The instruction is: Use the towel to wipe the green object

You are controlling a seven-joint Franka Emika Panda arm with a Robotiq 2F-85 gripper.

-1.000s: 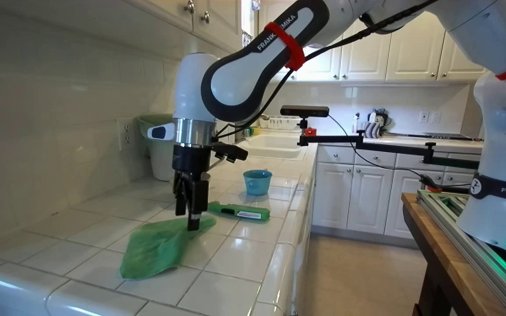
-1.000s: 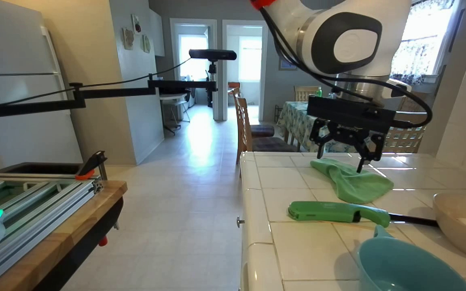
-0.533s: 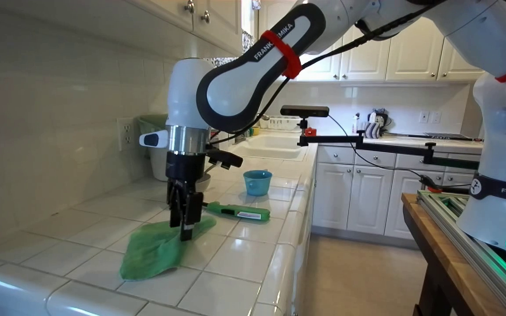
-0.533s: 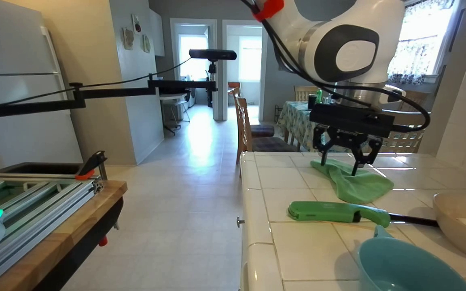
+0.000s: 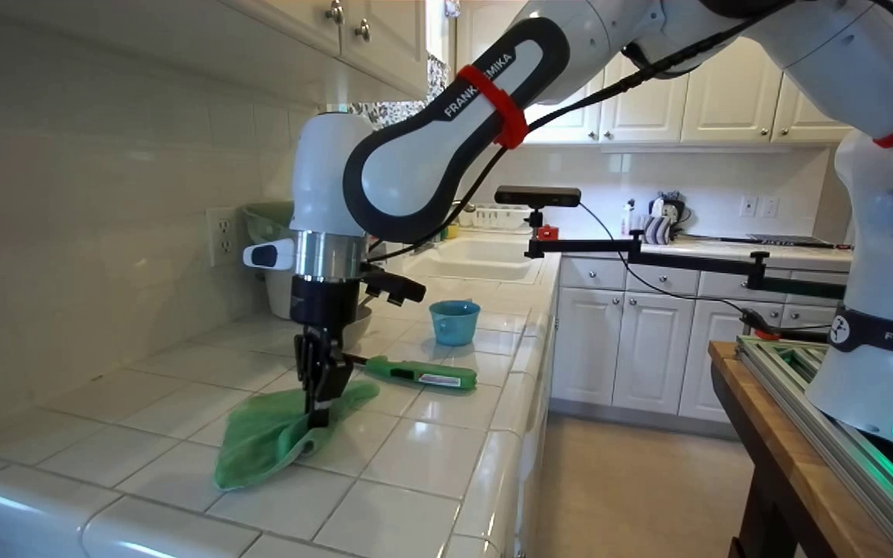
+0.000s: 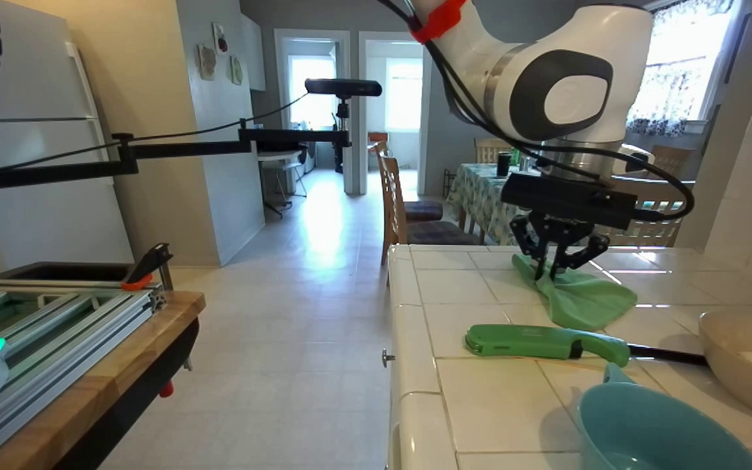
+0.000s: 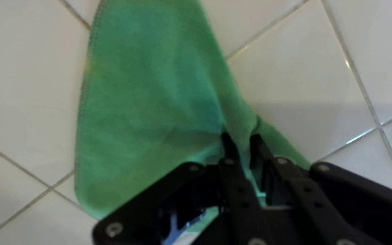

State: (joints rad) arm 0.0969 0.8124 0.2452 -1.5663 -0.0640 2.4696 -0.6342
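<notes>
Arm (image 5: pixel 431 155) lower, towel (image 7: pixel 145 105) between downward fingers (image 7: pixel 230 153)

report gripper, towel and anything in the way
Gripper closed on fold of towel. Most of it lying on counter. Blue cup and bowl near green object, possibly in the way.

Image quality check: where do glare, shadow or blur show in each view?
Wrist view: towel and fingers look soft, whether from focus or motion I cannot tell; in an exterior view, curtained window washed out, glare streak on the floor, shadow beside the blue cup; in an exterior view, glare on the counter edge.
</notes>
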